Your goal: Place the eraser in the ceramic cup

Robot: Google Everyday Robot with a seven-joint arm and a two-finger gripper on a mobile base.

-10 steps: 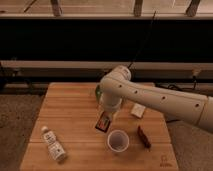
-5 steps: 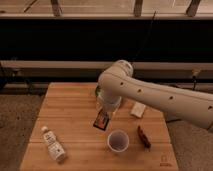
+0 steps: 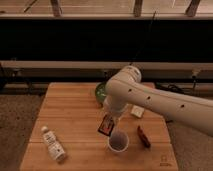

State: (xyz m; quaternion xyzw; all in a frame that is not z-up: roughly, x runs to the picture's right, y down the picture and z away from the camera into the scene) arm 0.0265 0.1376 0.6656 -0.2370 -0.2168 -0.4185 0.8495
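Observation:
The eraser point(image 3: 106, 125), a small dark block with red-orange markings, hangs tilted in my gripper point(image 3: 111, 119), which is shut on it. It is held well above the table, up and to the left of the white ceramic cup point(image 3: 118, 142). The cup stands upright near the table's front edge. My white arm point(image 3: 160, 102) reaches in from the right and hides part of the green bowl.
A green bowl point(image 3: 100, 91) sits behind the arm. A pale cream block point(image 3: 137, 111) lies right of the gripper. A thin reddish-brown stick point(image 3: 143, 135) lies right of the cup. A small bottle point(image 3: 53, 143) lies at the wooden table's point(image 3: 70, 110) front left.
The gripper with the eraser has shifted slightly up and right toward the cup. The arm's elbow has moved right. Nothing else moved.

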